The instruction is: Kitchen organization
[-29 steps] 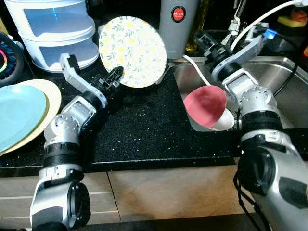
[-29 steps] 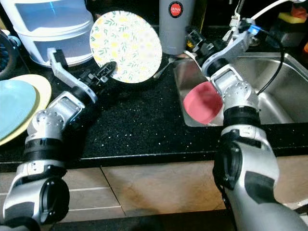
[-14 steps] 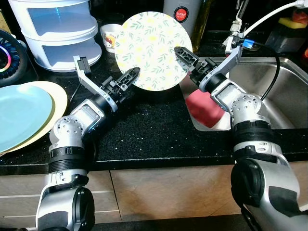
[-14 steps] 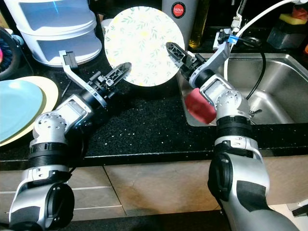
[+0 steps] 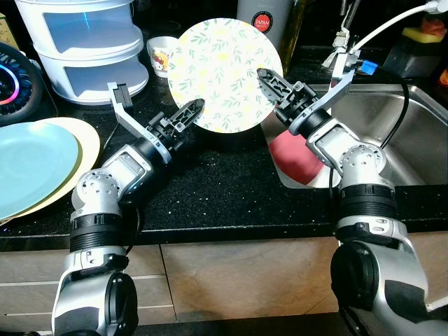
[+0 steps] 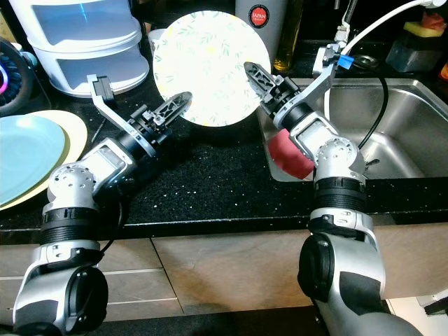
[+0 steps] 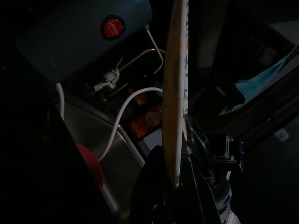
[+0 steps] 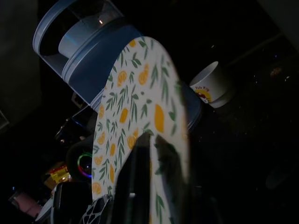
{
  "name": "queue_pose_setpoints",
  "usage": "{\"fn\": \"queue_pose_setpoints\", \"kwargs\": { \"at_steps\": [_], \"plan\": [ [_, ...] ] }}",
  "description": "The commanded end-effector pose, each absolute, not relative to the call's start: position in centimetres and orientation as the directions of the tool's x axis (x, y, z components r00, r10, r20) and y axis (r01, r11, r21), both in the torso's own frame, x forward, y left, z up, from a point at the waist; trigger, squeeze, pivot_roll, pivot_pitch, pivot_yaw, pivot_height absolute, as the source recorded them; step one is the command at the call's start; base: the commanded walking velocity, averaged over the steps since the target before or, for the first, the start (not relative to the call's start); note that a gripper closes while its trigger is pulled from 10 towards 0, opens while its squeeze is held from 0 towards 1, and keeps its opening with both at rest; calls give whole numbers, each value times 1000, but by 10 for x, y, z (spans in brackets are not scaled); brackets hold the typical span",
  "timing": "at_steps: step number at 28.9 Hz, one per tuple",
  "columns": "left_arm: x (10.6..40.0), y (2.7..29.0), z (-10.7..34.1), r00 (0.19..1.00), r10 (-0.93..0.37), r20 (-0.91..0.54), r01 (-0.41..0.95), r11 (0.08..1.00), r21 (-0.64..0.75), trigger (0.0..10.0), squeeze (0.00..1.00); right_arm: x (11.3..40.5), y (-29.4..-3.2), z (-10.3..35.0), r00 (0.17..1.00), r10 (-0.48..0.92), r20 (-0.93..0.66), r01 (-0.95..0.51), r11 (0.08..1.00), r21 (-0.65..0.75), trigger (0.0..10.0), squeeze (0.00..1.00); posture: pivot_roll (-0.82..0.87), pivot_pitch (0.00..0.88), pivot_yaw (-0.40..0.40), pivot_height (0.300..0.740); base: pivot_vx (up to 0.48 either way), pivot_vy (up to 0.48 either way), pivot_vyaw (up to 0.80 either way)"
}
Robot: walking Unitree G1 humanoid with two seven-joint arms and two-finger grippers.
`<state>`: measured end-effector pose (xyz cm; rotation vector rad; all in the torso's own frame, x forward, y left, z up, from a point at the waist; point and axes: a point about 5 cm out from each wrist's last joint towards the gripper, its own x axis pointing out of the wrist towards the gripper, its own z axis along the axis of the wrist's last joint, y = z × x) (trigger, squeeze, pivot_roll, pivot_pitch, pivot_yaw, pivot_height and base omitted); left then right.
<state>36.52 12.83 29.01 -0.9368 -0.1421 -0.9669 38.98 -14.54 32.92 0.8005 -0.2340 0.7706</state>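
A round white plate with a yellow and green leaf pattern stands upright above the black counter. My left gripper is shut on its lower left rim. In the left wrist view the plate runs edge-on between the two black fingers. My right gripper is shut on the plate's right rim, and the right wrist view has the patterned face pinched between the fingers.
A pink bowl lies tilted in the steel sink, under my right arm. A blue plate on a yellow plate sits at the left. A white drawer unit, a mug and a grey canister line the back.
The plate has moved right towards the middle. My right gripper came over from by the sink and took the plate's right rim. Little has moved in the last half second.
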Motion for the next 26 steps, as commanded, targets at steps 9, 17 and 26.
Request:
{"fn": "queue_pose_setpoints", "kwargs": {
  "at_steps": [9, 17, 26],
  "plan": [
    [370, 127, 286, 618, -651, 441, 728, 261, -635, 0, 0, 382, -138, 331, 662, 569, 488, -740, 395, 544, 0, 0, 31, 162, 14, 740, 0, 0, 0],
    [376, 127, 284, 669, -630, 395, 707, 375, -599, 10000, 1000, 383, -140, 331, 679, 539, 498, -727, 397, 561, 0, 0, 31, 164, 13, 740, 0, 0, 0],
    [374, 126, 292, 665, -632, 399, 718, 391, -576, 10000, 1000, 386, -155, 331, 731, 446, 516, -680, 411, 608, 0, 0, 31, 166, 13, 740, 0, 0, 0]
  ]
}}
